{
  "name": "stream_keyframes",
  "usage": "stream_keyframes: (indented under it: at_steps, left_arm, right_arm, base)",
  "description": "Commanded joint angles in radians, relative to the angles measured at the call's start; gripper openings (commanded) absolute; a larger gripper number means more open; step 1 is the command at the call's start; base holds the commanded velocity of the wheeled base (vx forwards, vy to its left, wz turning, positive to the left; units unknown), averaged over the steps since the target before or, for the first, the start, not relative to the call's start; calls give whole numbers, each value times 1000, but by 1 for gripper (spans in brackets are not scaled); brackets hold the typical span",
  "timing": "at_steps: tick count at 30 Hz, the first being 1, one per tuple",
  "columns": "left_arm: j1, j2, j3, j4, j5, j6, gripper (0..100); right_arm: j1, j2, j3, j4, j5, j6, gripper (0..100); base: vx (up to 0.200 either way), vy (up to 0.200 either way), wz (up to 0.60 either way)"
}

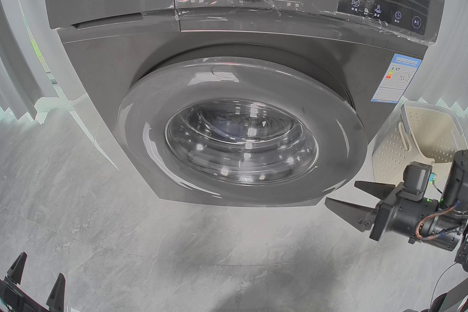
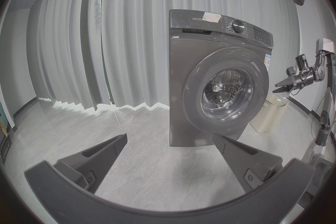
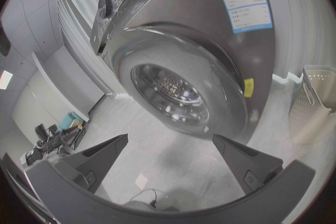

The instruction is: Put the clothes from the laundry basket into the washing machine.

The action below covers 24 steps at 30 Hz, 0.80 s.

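A grey front-loading washing machine (image 1: 234,59) stands before me with its round glass door (image 1: 241,140) closed; something dark shows dimly behind the glass. It also stands in the left wrist view (image 2: 217,77) and close up in the right wrist view (image 3: 182,70). A cream perforated laundry basket (image 1: 424,142) sits on the floor at the machine's right side (image 3: 315,105) (image 2: 269,112); no clothes show over its rim. My right gripper (image 1: 358,198) hangs open and empty just right of the door's lower edge, pointing left. My left gripper (image 1: 36,279) is open low at the left, far from the machine.
Pale grey tiled floor (image 1: 146,240) stretches in front of the machine. White curtains (image 2: 115,42) hang behind and to the left of it. Some equipment and a teal item (image 3: 66,123) stand far off across the room.
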Motion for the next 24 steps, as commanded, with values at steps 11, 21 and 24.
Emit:
stream_keyframes:
  at_steps: [11,21,24]
  left_arm:
    - [-1,-16,16,0,0,-4,100]
    - [-1,-16,16,1,0,-5,100]
    - [-1,-16,16,1,0,-5,100]
  right_arm:
    - [-65,197,-69,-287,-39,-55,100]
    - [-92,189,-91,-350,-37,-116,100]
    - [-90,185,-78,-376,-40,-134,100]
  base:
    - [164,0,0]
    - [0,0,0]
    - [0,0,0]
